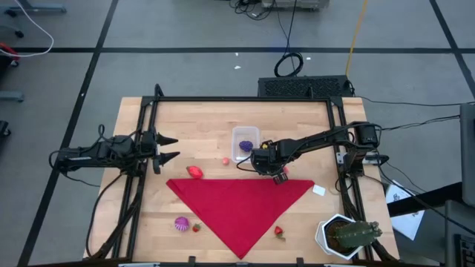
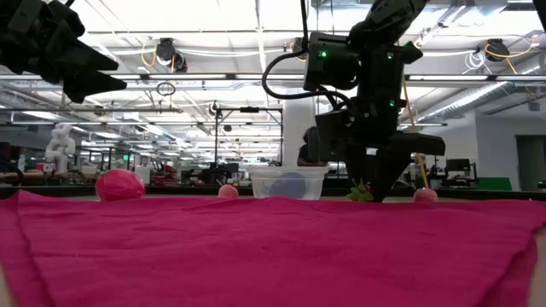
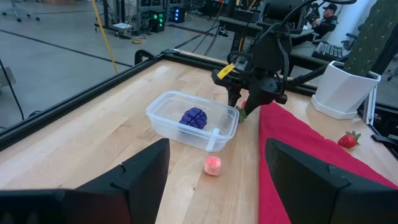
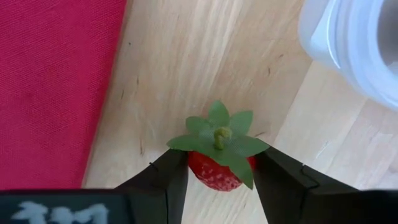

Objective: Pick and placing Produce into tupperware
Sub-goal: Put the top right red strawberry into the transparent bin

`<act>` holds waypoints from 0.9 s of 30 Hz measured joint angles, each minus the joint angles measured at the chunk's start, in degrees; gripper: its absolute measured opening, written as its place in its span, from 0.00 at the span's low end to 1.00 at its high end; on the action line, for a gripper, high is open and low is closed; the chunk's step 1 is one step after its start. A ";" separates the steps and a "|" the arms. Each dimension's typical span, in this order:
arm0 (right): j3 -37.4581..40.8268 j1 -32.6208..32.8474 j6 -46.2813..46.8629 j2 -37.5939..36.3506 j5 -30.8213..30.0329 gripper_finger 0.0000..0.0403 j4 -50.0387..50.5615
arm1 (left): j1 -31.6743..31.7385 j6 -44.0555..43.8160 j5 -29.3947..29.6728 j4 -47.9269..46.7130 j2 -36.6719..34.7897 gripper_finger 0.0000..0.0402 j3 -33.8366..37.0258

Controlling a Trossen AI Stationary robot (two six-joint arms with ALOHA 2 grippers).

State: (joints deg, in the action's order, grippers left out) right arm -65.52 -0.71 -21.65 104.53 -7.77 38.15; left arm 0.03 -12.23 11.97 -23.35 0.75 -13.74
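Right wrist view, right gripper (image 4: 217,177) fingers clamping strawberry (image 4: 214,171), leafy cap facing camera, beside tupperware (image 4: 354,43).

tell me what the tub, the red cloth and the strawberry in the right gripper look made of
Tub: clear, glossy plastic by the look; the purple piece inside shows through its wall.
Red cloth: woven fabric, matte; the right wrist view shows a fine weave.
Strawberry: probably moulded plastic or rubber with a slight sheen and a stiff green leaf cap, held between the right gripper's fingers.

overhead, table-level, two wrist views
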 joint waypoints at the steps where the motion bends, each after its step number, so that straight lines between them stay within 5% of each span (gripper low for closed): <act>1: 0.00 -0.02 0.00 -0.02 -0.01 0.37 0.00 | 0.01 0.00 -0.02 0.00 0.00 0.67 0.00; 27: -0.02 -0.02 3.04 -0.02 -3.45 0.37 -0.02 | 0.00 0.00 -0.01 0.00 -0.01 0.67 0.00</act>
State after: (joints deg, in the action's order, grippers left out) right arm -65.54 -0.73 -18.61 104.51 -11.22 38.13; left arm 0.03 -12.23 11.96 -23.35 0.73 -13.74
